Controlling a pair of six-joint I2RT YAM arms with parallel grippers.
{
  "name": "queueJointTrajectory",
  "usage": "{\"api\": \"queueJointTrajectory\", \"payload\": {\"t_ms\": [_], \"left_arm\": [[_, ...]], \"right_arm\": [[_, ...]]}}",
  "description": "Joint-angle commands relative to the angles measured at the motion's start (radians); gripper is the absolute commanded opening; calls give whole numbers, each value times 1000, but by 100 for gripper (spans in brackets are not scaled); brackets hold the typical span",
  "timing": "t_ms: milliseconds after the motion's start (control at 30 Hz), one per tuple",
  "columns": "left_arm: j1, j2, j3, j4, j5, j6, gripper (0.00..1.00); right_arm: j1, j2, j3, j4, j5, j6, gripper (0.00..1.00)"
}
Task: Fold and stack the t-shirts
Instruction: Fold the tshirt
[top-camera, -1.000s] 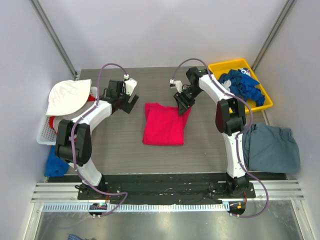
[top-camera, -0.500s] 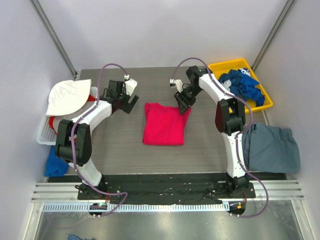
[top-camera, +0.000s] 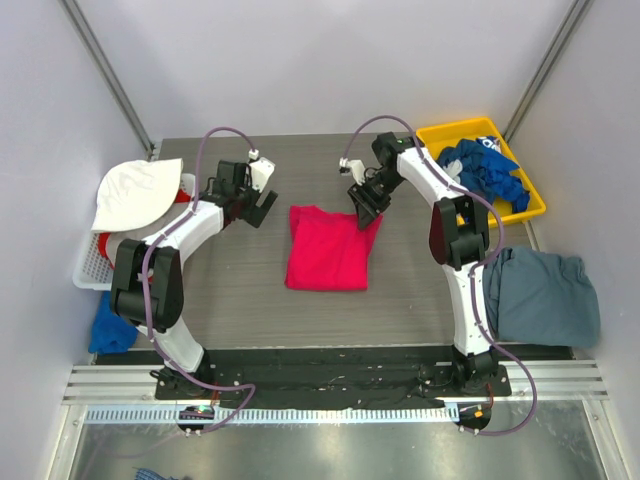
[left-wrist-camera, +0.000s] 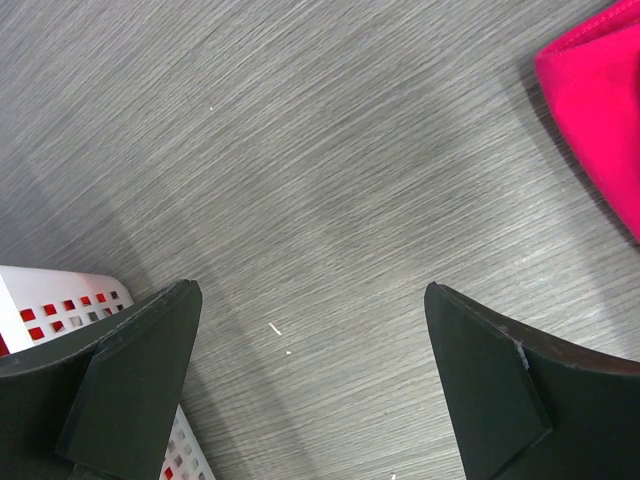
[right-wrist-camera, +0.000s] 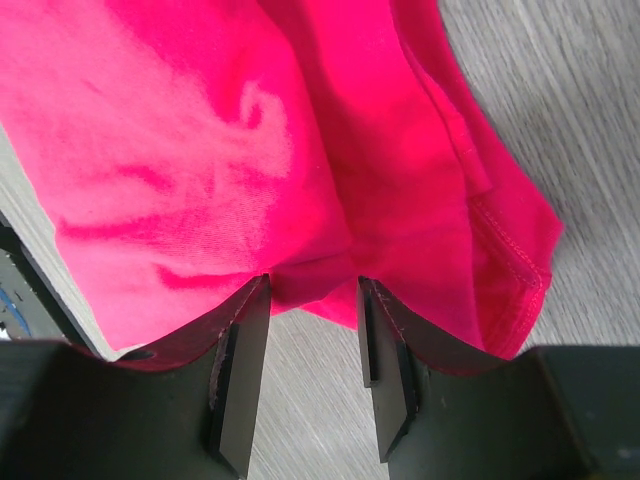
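Observation:
The pink-red t-shirt (top-camera: 328, 248) lies folded in a rough rectangle at the table's middle. My right gripper (top-camera: 364, 212) is at its far right corner. In the right wrist view its jaws (right-wrist-camera: 310, 290) are part open over the shirt's edge (right-wrist-camera: 200, 130), with creases running to the tips. My left gripper (top-camera: 262, 208) is wide open and empty, left of the shirt; its wrist view (left-wrist-camera: 310, 300) shows bare table and a shirt corner (left-wrist-camera: 600, 110). The slate grey-blue t-shirt (top-camera: 545, 295) lies at the right edge. Royal blue t-shirts (top-camera: 485, 170) are heaped in the yellow bin.
The yellow bin (top-camera: 440, 132) stands at the far right corner. A white basket (top-camera: 90, 265) holding a white cloth (top-camera: 135, 190) stands at the left edge; its corner shows in the left wrist view (left-wrist-camera: 60, 310). A blue cloth (top-camera: 108, 325) lies below the basket.
My right gripper has shifted slightly toward the far side at the shirt's corner. The left arm and the shirts have not visibly moved.

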Motion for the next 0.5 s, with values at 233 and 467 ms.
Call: {"api": "queueJointTrajectory", "payload": {"t_ms": [233,467], "left_arm": [[-6,-5,3,15,10,5,100],[-8,-7,-3,15,8,8,100]], "right_arm": [[11,-11,34,-35,-74,-18,48],[22,4,38,-34,-81,-20,48]]}}
